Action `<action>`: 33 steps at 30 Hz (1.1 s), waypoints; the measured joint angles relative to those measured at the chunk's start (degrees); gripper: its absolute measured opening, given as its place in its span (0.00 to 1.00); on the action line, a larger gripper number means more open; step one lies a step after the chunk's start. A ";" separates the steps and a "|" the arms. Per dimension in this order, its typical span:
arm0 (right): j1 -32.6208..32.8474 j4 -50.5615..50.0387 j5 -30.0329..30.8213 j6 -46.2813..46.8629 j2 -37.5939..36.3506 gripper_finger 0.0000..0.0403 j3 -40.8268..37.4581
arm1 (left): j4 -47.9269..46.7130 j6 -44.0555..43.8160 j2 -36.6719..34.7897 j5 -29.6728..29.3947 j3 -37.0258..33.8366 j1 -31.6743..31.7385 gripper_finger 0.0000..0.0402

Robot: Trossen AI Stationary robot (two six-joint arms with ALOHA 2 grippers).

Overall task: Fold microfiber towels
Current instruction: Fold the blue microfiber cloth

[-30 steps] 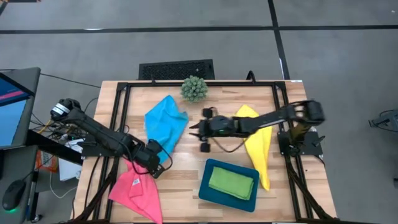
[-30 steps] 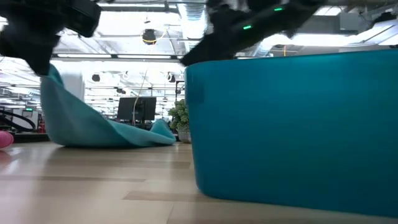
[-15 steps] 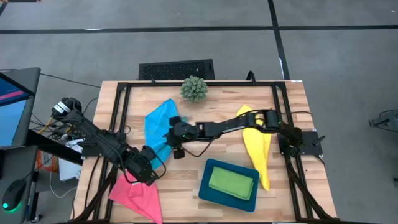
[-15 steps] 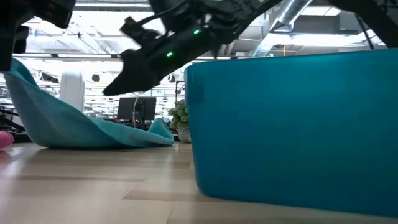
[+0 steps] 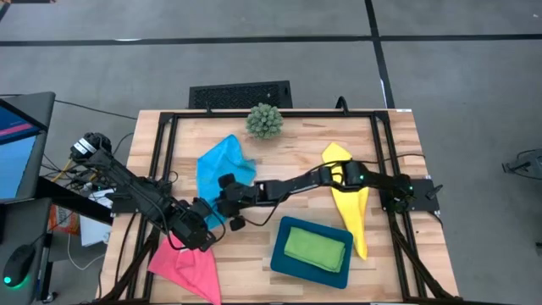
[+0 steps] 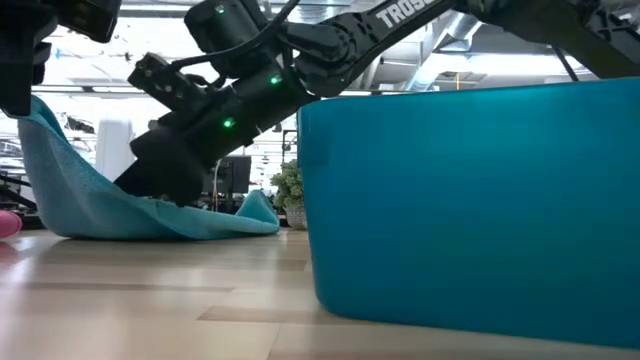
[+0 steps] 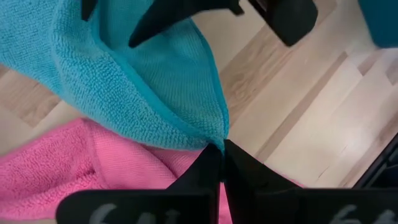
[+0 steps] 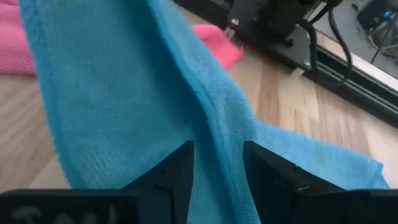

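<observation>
Left gripper (image 7: 221, 151) at tabletop's (image 5: 305, 161) seven o'clock: fingers clenched on a corner of the soft sky-blue square microfiber towel (image 5: 222, 168), lifting it above the hot-pink microfiber towel (image 5: 186, 263). Right gripper (image 8: 217, 163) at towel's four o'clock edge, fingers parted astride a raised fold, not pinching. Lime-green folded towel (image 5: 316, 248) lies in the dark teal rectangular tray (image 5: 282, 262), five o'clock. Yellow towel (image 5: 353, 203), three o'clock.

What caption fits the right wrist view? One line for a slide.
Right gripper, fingers open, straddles a raised fold of the blue towel.
</observation>
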 joint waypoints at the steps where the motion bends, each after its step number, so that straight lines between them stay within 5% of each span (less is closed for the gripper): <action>1: 0.02 0.71 0.60 -0.06 0.06 0.40 -0.02 | 0.06 -0.08 0.00 -0.11 0.00 0.00 0.00; 22: -0.18 2.19 0.34 0.43 1.01 0.41 0.05 | 4.51 0.31 0.00 -2.85 -0.02 0.02 0.00; 33: -1.78 0.06 8.61 0.69 3.12 0.40 -0.17 | 8.40 2.02 0.00 -3.42 2.46 -0.96 0.00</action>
